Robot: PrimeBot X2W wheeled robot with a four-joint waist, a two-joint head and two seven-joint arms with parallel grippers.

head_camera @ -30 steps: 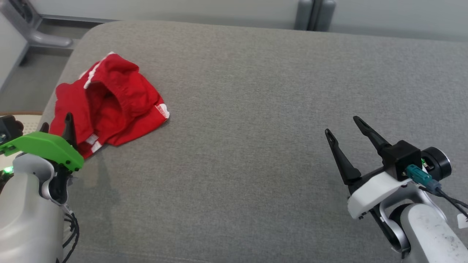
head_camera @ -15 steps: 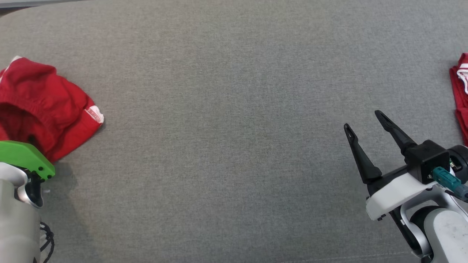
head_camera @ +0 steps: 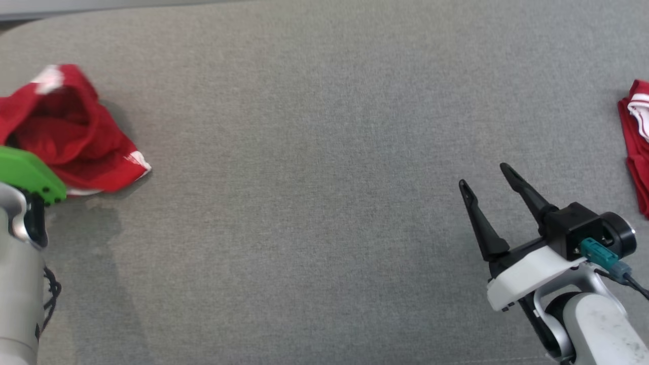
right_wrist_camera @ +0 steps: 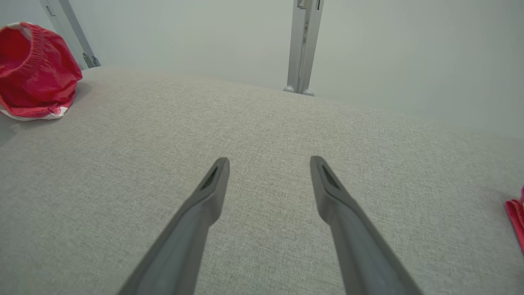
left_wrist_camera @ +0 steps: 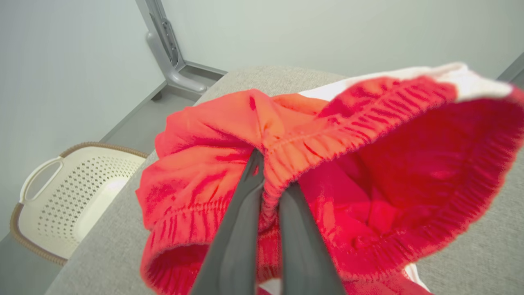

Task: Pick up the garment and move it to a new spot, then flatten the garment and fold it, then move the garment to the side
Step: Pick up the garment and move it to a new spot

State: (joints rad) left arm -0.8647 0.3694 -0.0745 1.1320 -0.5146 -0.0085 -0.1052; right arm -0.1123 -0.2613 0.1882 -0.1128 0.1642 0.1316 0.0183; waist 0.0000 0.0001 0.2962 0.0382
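The garment is a pair of red shorts with white trim, bunched at the far left of the grey padded surface. In the left wrist view my left gripper is shut on the elastic waistband of the garment, which hangs open around the fingers. In the head view the green wrist cover hides those fingers. My right gripper hovers open at the lower right with nothing between its fingers. The right wrist view has the garment far off at the upper left.
A second red cloth lies at the right edge of the surface and peeks into the right wrist view. A cream perforated basket sits on the floor past the left edge. A grey post stands behind.
The head camera has turned right since the first frame. My left gripper has closed on the waistband and the garment has bunched up and risen. The right gripper stays open.
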